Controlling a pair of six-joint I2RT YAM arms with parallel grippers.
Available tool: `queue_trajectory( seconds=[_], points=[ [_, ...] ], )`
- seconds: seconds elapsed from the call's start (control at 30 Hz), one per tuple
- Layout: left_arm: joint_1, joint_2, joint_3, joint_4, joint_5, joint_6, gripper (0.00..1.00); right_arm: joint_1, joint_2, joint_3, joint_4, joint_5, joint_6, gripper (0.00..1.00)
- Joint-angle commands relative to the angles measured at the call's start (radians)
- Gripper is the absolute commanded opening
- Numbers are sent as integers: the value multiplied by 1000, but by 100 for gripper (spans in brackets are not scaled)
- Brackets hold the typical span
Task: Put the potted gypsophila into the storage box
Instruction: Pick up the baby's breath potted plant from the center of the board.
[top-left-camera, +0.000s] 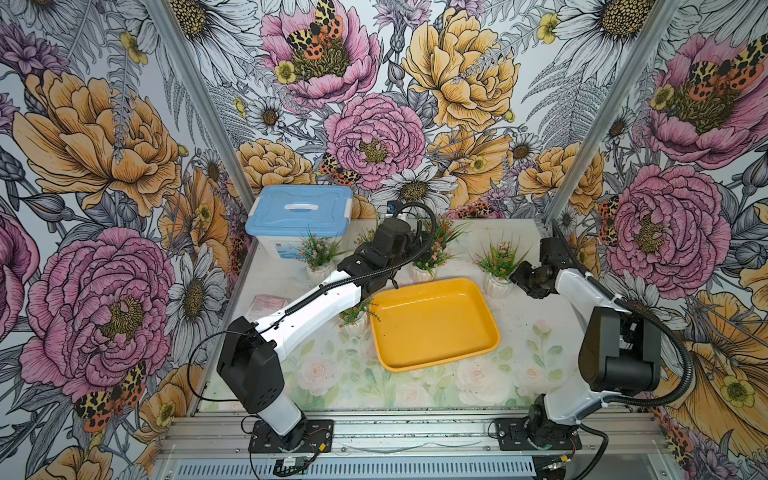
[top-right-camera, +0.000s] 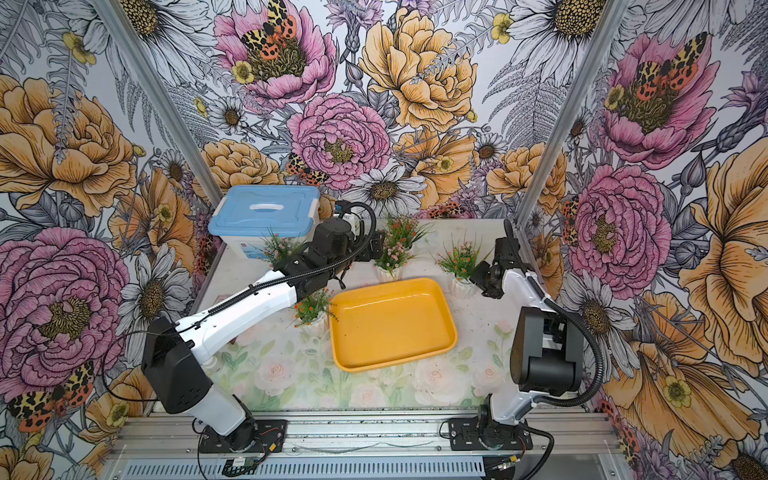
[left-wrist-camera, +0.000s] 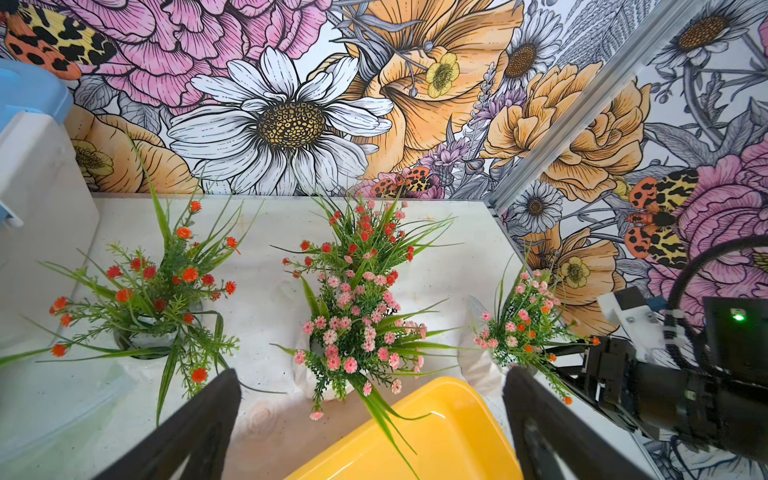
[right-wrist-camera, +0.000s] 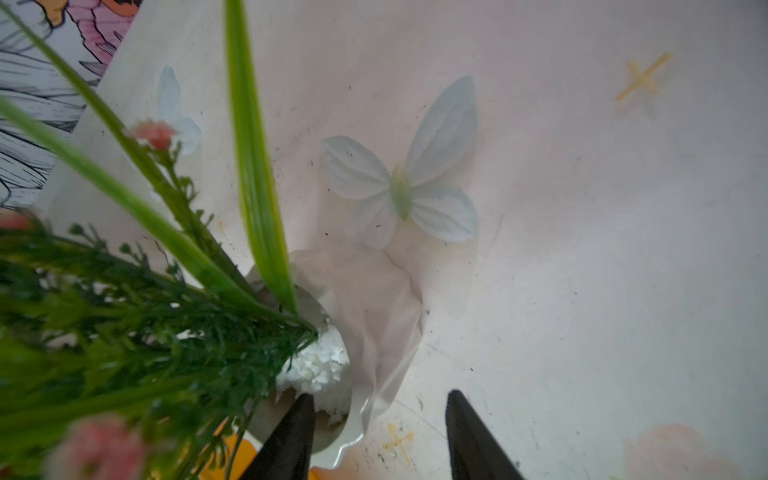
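One pot only: w/ right gripper (right-wrist-camera: 380, 394) half-spread astride rim of potted gypsophila (top-left-camera: 498, 270), upright on tabletop (top-left-camera: 523, 328) just beside empty storage box (top-left-camera: 432, 328), pinch wall not sprigs, lift straight, keep level, stay clear of left gripper (left-wrist-camera: 372, 374), spread wide.

Mid-table: storage box (top-left-camera: 434, 324); potted gypsophila (top-left-camera: 500, 262) behind and left of it; bin (top-left-camera: 297, 216) back-left.

Wallpaper (top-left-camera: 457, 75) of big pink and yellow blooms, daisies and spotted moths covered three walls. Metal posts (top-left-camera: 203, 104) rose at the rear corners. The tabletop (top-left-camera: 415, 390), lower centre, carried a pale rose print; a metal rail (top-left-camera: 395, 432) crossed the bottom.
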Motion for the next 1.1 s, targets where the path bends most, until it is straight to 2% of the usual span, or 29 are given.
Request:
queue_trajectory(
  seconds=[0.0, 0.33, 0.57, 0.77, 1.07],
  points=[
    [-10, 5, 10, -1, -18, 5, 99, 15, 24, 33, -2, 35, -6, 45],
    [-10, 8, 10, -3, -24, 15, 99, 65, 78, 46, -7, 146, 44, 19],
    [-10, 5, 8, -5, -30, 38, 99, 69, 112, 44, -23, 170, 106, 0],
    [5, -4, 16, -5, -9, 61, 99, 76, 52, 49, -36, 198, 126, 0],
    [74, -21, 15, -4, 142, 63, 99, 83, -235, 97, -85, 214, 125, 0]
  ],
)
